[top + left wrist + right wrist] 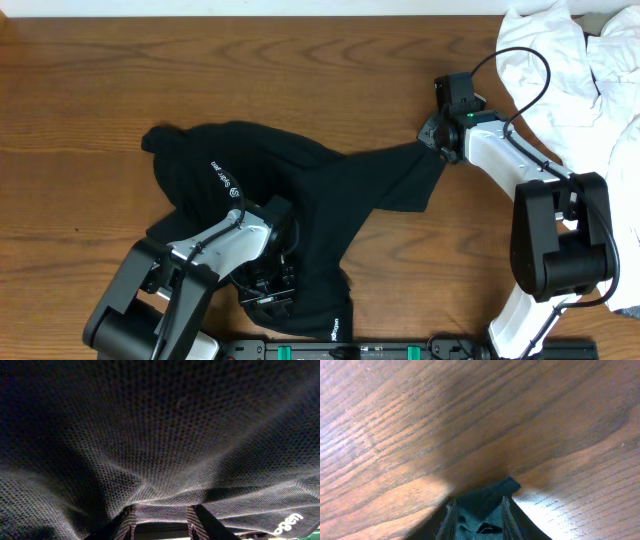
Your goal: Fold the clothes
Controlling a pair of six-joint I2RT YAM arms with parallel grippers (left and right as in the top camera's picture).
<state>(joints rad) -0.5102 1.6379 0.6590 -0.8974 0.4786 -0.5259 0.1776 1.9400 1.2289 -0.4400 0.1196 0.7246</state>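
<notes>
fabric of the black shirt [330,200] is between the part-open fingers of both left gripper [161,521] and right gripper [478,519]

Overhead, black garment [330,200] hides left fingers [128,525]; white clothes [560,70] are cropped.

garment [310,210]: black all over, white lettering [227,183] printed on it; left wrist view shows the weave as a fine honeycomb mesh, grey where light catches it, with a white logo in the lower right corner; in the right wrist view the bit of cloth looks dark teal; worktop [200,70]: mid-brown wood, darker streaky grain; clothes pile [560,60]: plain white; arms: white shells [495,150], black joints [560,235]; cable [530,62]: black; small green light [467,116] on the right arm; green strips [283,352] on the black rail at the bottom edge
</notes>
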